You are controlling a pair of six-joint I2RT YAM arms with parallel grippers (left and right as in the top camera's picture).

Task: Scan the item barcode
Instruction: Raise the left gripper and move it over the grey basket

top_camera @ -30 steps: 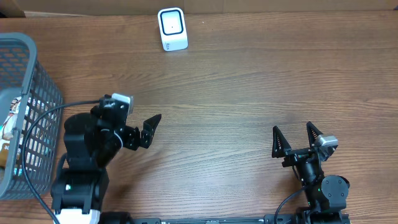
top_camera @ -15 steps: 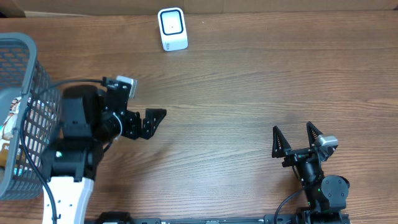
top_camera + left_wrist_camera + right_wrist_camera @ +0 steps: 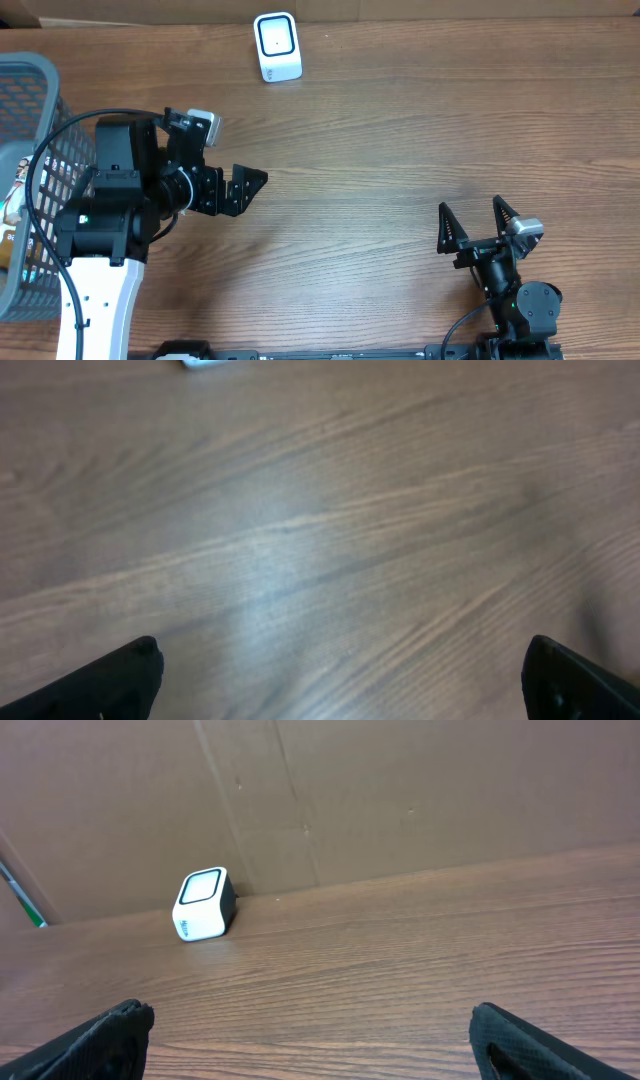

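The brown wooden table [image 3: 400, 150] carried a grey plastic mesh basket [image 3: 62, 130] at its left edge. The left gripper [image 3: 245, 190], beside the basket, and the right gripper [image 3: 470, 205], near the front edge, both stood spread wide and empty. A white box-shaped scanner [image 3: 277, 46] stood at the far edge, window upward. A printed packet [image 3: 17, 195] lay inside the basket, mostly hidden; its long axis and heading could not be told.

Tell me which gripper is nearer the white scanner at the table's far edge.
Left. The left gripper hangs open over mid-table, slightly left of the scanner; the right gripper sits open near the front right edge, much farther off.
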